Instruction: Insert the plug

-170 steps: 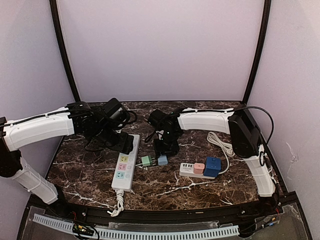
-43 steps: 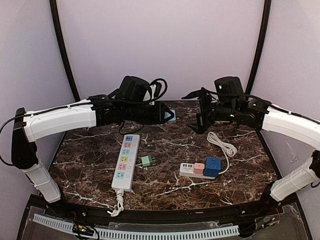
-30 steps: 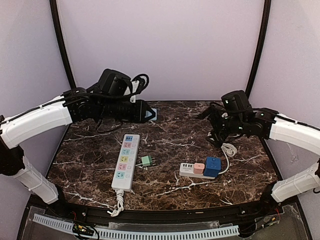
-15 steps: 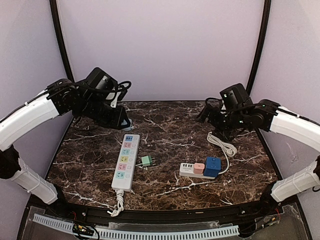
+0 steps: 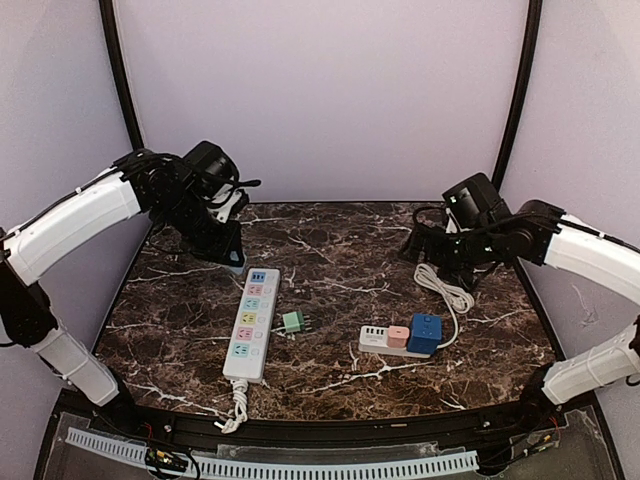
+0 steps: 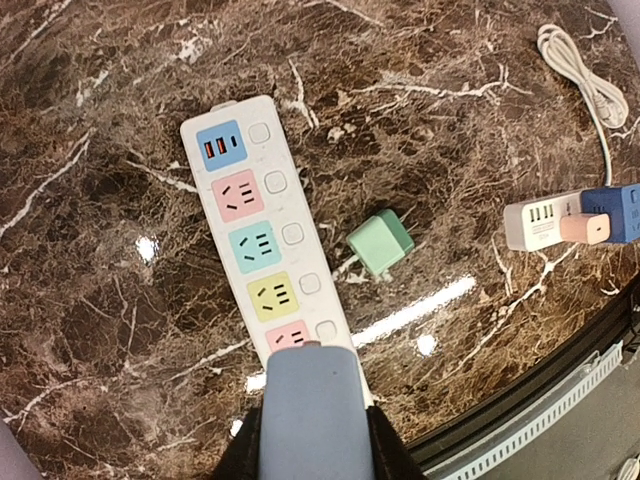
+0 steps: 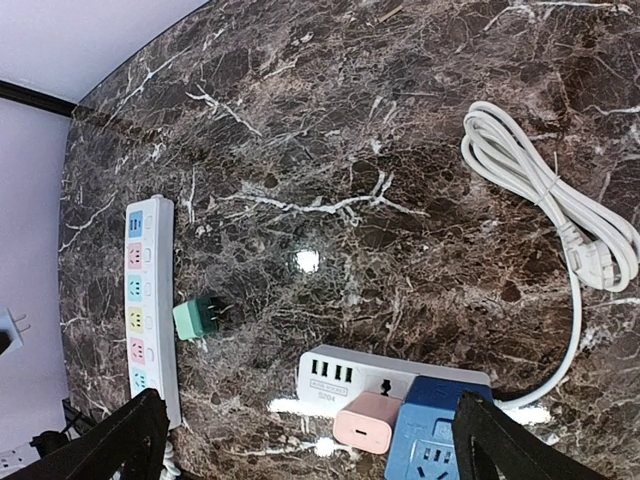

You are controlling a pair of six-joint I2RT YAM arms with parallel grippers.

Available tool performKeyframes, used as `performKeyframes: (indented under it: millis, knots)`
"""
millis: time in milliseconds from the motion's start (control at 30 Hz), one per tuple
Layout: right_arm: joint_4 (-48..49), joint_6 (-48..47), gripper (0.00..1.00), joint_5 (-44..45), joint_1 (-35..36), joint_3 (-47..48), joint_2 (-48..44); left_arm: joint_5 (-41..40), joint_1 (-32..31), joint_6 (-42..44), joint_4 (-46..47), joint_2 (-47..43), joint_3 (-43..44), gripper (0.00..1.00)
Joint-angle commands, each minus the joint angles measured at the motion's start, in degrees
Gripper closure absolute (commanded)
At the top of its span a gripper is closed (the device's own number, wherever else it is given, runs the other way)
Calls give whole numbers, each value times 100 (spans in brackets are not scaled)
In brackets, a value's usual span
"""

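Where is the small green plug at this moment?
In the top view, the green plug lies on the table slightly left of centre, just right of the long white power strip.

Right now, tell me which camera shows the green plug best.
Left wrist: the green plug is largest and unobstructed there, lying beside the power strip. The right wrist view shows it smaller, prongs visible; the top view shows it small, prongs visible too.
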Motion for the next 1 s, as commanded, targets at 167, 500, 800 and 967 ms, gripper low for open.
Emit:
performKeyframes:
  millis: [167,500,800,967]
  knots:
    - [-491,-456,1,75,-24,-94,-462,654,406,602,-426,866,170,99]
    - [-545,-1161,1,-99,-50,370,123,787,421,644,-275,1574,71,99]
    - [-747,-1759,2,-84,-140,632,293,1094,642,794,-21,2043,-6,99]
    - [-899,-2021,1,36,-217,778,387,1079,699,784,-107,2312,102,99]
